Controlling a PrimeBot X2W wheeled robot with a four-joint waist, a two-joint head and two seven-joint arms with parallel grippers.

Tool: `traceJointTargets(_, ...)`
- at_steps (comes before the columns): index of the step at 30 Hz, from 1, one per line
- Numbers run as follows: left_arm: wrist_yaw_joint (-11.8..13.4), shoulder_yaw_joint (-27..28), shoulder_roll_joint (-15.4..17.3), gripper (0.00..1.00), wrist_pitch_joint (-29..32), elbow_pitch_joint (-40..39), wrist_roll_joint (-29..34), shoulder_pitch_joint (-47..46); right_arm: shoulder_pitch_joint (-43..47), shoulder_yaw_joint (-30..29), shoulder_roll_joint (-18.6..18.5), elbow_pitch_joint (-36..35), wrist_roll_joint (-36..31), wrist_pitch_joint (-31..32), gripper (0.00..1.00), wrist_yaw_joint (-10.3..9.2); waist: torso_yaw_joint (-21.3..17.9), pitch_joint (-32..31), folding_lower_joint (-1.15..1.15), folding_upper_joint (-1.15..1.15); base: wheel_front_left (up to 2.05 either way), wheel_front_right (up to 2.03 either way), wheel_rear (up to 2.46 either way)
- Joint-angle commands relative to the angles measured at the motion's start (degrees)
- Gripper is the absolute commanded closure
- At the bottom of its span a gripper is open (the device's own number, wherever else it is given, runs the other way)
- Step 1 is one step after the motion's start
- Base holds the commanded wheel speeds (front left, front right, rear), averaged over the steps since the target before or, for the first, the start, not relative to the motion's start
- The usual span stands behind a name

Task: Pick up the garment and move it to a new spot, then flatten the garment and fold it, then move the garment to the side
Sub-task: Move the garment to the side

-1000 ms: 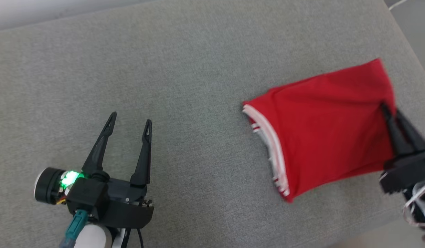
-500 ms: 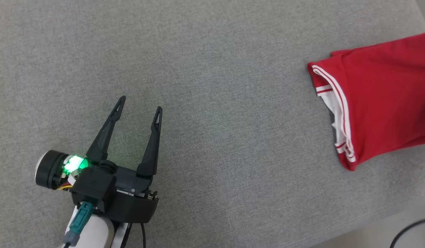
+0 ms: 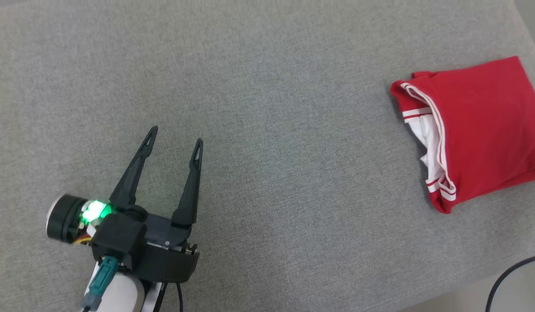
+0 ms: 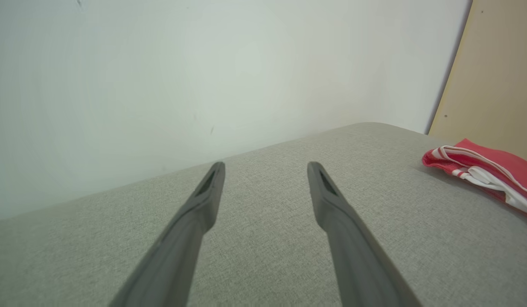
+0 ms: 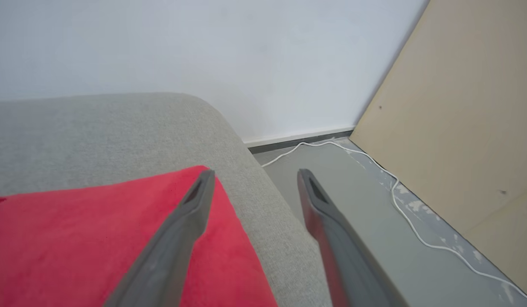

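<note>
Red folded garment [image 3: 479, 130] lay flat near the right edge of the grey cushion [image 3: 267, 108]. Left gripper [image 3: 176, 134] and right gripper [image 5: 255, 172] stood spread, empty. Any retreat was best made straight upward, to avoid dragging the fold.

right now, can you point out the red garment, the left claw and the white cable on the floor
red garment [image 3: 484, 130]: head view, plain red top layer
left claw [image 3: 176, 134]: head view, midway between its fingertips
white cable [image 5: 434, 247]: right wrist view, a stretch lying on the floor
</note>
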Motion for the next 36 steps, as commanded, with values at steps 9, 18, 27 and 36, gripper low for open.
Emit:
traceJointTargets(9,1.4,1.2,0.5,0.00,-1.3,1.3,-1.8,4.4,12.9,-6.2,9.2,-21.6,-1.8,-0.1,0.00,-0.06,1.4,-5.5,0.00,-0.01,0.00,0.00,0.00)
traceJointTargets(18,3.1,3.2,0.5,0.00,-2.8,2.3,-3.9,7.7,22.9,-1.6,16.0,-37.5,-4.2,0.7,0.00,-0.06,5.6,-9.3,0.00,-0.01,0.00,0.00,0.00)
traceJointTargets(27,3.6,5.0,0.5,0.00,-4.3,4.4,-6.4,11.7,30.2,3.4,19.9,-44.3,-6.8,4.6,0.00,-0.06,9.4,-14.4,0.00,-0.01,0.00,0.00,0.00)
traceJointTargets(36,3.3,5.6,0.5,0.00,-5.0,6.4,-8.3,16.0,36.4,5.0,22.6,-46.1,-8.5,7.6,0.00,-0.06,11.4,-19.7,0.00,-0.01,0.00,0.00,0.00)
